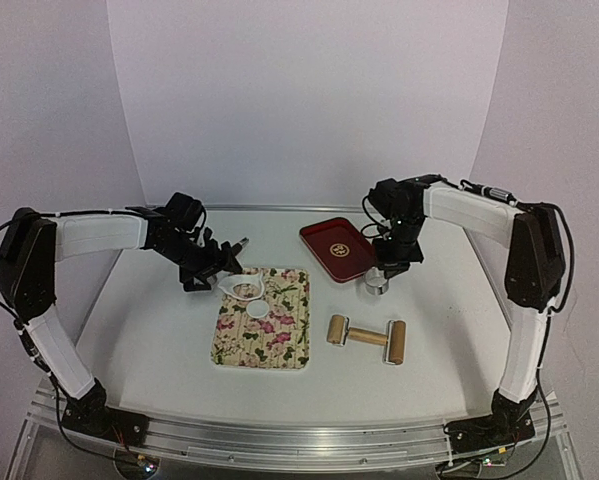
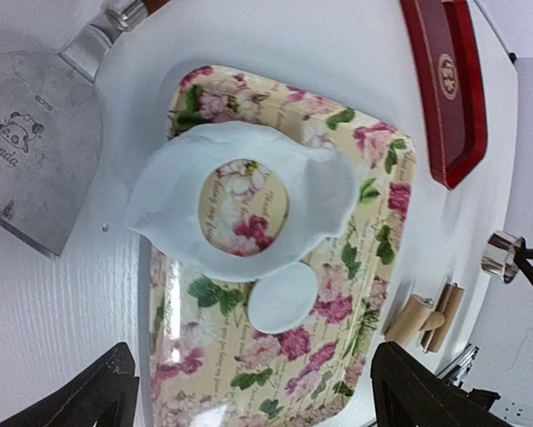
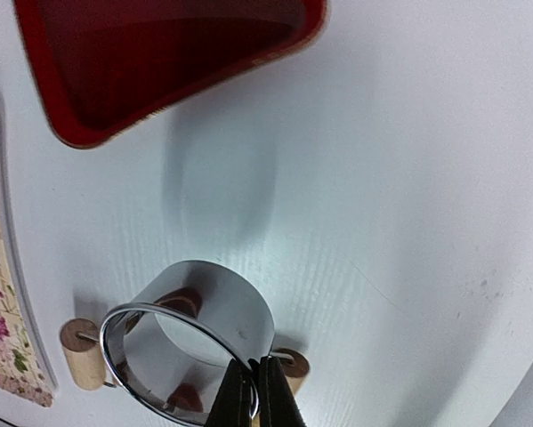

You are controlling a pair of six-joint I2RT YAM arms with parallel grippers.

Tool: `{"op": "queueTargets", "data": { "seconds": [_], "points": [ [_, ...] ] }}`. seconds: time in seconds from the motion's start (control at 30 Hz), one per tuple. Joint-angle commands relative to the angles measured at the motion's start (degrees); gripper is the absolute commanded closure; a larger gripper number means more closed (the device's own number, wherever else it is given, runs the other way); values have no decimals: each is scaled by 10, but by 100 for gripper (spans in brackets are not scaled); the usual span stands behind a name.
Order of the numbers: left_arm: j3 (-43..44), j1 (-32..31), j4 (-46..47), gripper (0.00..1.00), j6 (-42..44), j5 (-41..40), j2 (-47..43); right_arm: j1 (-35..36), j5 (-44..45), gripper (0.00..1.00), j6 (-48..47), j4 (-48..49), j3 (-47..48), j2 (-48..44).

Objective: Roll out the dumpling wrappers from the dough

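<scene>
White tabletop (image 1: 449,320) under a pale, plain backdrop carries all the gear.

The left gripper (image 2: 253,356) hangs over the far left end of a floral tray (image 2: 373,178). Its two dark fingers are spread wide with nothing between them. Directly below it lies a dough sheet (image 2: 168,205), white, thin and irregular in outline, with a clean round hole cut through its middle so that the rose print shows through. Touching the sheet's near edge is the dumpling wrapper (image 2: 282,298): a small, flat, smooth white disc, about as wide as the hole, lying flat on the floral tray. From the top camera the dumpling wrapper (image 1: 256,311) shows as a white dot in the tray's far half, just nearer than the dough sheet (image 1: 229,288). Beside the tray, on the bare table, rests a metal scraper (image 2: 35,151) stamped with a panda.

The right gripper (image 3: 255,382) is pinched closed on the rim of a shiny metal ring cutter (image 3: 222,302), which is held up off the table just beside the near corner of a red tray (image 3: 159,53). A wooden rolling pin (image 1: 367,337) lies on the table, nearer than the cutter and to the right of the floral tray.
</scene>
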Motion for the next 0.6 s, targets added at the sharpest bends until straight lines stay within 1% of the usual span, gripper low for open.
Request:
{"op": "queueTargets", "data": {
  "seconds": [0.0,0.03,0.1,0.17,0.27,0.37,0.57],
  "points": [
    [28,21,45,11,-6,5,43,-19,14,100,17,18,-68,-59],
    [39,21,50,14,-3,9,54,-22,14,100,19,24,-82,-68],
    [60,22,49,23,8,14,82,-30,14,100,26,36,-114,-78],
    [78,22,34,29,18,5,104,-36,14,100,34,50,-137,-83],
    [99,22,8,32,29,-22,126,-43,14,100,41,63,-156,-85],
    [103,25,-5,36,32,-39,136,-46,14,100,44,69,-155,-82],
    [115,26,6,46,36,-26,160,-46,11,100,46,72,-143,-74]
  ]
}}
